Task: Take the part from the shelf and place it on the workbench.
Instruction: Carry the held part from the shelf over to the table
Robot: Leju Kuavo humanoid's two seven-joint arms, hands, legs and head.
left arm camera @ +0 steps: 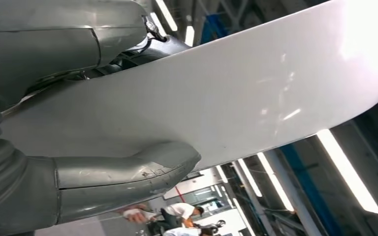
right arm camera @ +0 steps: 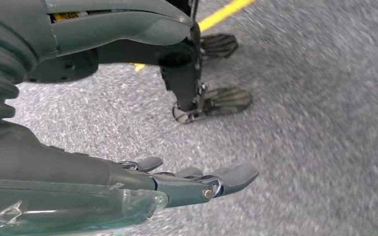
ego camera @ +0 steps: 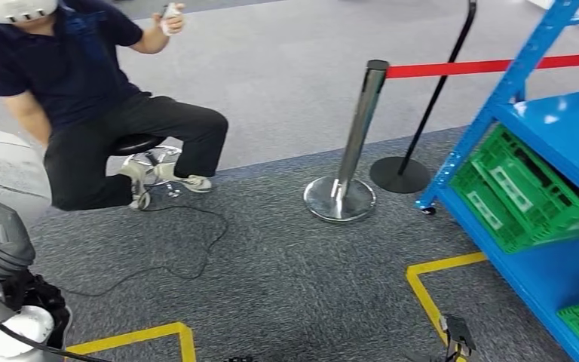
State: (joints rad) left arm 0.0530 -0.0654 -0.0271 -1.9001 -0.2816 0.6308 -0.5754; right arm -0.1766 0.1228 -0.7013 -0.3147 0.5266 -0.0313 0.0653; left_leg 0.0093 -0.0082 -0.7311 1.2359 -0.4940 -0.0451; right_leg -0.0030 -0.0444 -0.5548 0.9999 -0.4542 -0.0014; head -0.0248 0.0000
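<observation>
- Large white, smooth, curved panel part (left arm camera: pixel 236 98): seen at the far left of the head view and held in the left robot hand (left arm camera: pixel 78 172), thick grey thumb under it and ribbed cover at the thumb's base. It is judged to be already off the shelf.
- A seated person in dark clothes (ego camera: pixel 83 75) is noted on a black stool, upper left, with a thin black cable (ego camera: pixel 188 241) lying loose on the grey carpet floor (ego camera: pixel 286 264) in front.
- Chrome barrier post with red belt (ego camera: pixel 358 136): centre, standing apart from the shelf.
- Blue metal shelf (ego camera: pixel 558 128): right, with green slatted plastic crates (ego camera: pixel 520 188) on its lower levels.
- Right robot hand (right arm camera: pixel 128 182): fingers (right arm camera: pixel 231 177) stretched out and apart, nothing held, hanging over the carpet.
- Step judged: carrying the part to the worktop, which cannot be located from here.
- For a good carry, the thumb clamp should be kept firm and the long panel level. The turn should be made slowly, with the panel's free end kept clear of the person, post and shelf upright, and the cable should be stepped around.
</observation>
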